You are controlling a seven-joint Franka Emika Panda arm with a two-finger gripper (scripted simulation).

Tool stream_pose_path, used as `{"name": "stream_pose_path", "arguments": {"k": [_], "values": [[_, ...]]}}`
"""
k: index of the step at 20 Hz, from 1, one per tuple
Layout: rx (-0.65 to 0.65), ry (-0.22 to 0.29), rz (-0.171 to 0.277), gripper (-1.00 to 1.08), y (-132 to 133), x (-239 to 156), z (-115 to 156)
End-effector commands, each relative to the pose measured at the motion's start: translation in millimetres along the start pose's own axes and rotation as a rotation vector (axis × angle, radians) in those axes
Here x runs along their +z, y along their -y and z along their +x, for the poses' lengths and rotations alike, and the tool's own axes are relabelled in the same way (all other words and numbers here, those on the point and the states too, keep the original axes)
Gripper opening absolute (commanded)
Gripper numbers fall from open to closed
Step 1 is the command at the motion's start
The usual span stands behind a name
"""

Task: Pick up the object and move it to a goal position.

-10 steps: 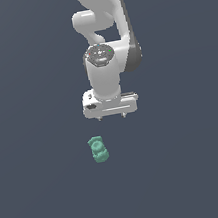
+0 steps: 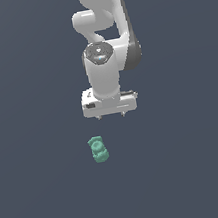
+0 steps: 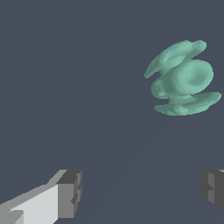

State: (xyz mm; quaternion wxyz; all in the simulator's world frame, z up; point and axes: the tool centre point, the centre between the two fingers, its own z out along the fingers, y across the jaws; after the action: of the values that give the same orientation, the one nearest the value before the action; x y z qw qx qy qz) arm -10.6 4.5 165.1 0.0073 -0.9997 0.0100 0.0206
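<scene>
Teal-green object (image 2: 98,150) lies on the dark floor, free of the gripper (image 2: 111,115); we take the views in turn.

Exterior view: we find the object at about seven o'clock from the gripper, near but clearly apart. Its long axis runs roughly twelve to six, tipped slightly toward eleven. The arm hangs above with the wrist pointing down. Only two short finger tips show under the white palm bar, set apart.

Wrist view: we see the object (image 3: 183,78) at about one o'clock from the midpoint of the gripper (image 3: 142,192), untouched. The fingertips (image 3: 70,192) stand wide apart with nothing between them, so we record the jaws as spread and empty.

We judge that the coming move turns on this offset: the gripper must shift across to centre over the object before descending.
</scene>
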Motion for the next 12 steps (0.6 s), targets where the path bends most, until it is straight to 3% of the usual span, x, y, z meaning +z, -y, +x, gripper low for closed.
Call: {"name": "stream_pose_path", "arguments": {"k": [1,12], "values": [[-0.003,0.001,0.000,1.00,0,-2,-1],[-0.044,-0.004,-0.003,1.00,-9,2,12]]}}
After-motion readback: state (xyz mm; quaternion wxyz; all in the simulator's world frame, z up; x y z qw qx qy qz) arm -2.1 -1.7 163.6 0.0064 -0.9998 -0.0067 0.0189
